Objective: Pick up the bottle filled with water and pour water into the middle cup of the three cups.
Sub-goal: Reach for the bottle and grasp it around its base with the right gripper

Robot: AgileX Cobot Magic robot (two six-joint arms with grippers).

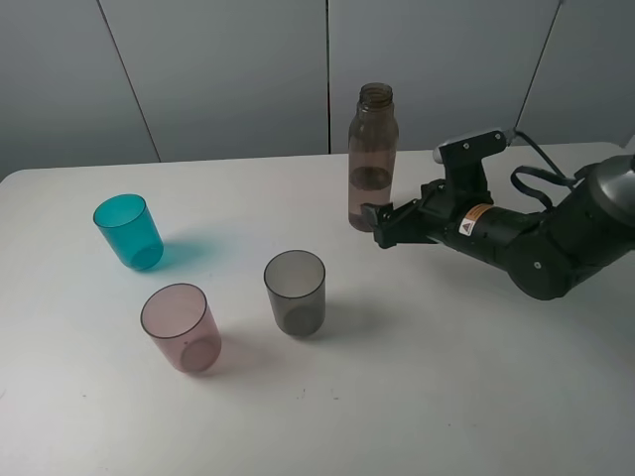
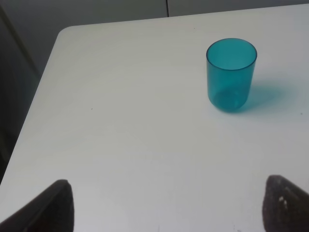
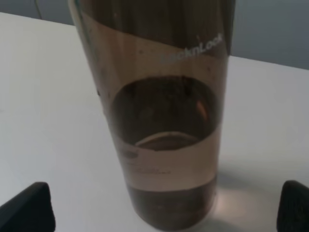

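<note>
The bottle (image 1: 371, 164) stands upright on the white table (image 1: 446, 397), toward the back and right of the middle. It is clear brown plastic with no cap, and water fills only its lower part. The right gripper (image 1: 382, 224) lies low at the bottle's base, on the bottle's right side in the high view. Its jaws are spread wide. In the right wrist view the two dark fingertips (image 3: 26, 209) sit far out to either side with the bottle between and ahead of them (no contact shows).

Three cups stand upright in front and to the left of the bottle. The grey cup (image 1: 295, 292) is nearest it, the pink cup (image 1: 181, 327) is further left and closer to the front edge, and the teal cup (image 1: 129, 230) is furthest left.

The left gripper (image 2: 166, 210) is also open, its tips wide apart over bare table near a corner, with the teal cup ahead of it and well apart.
</note>
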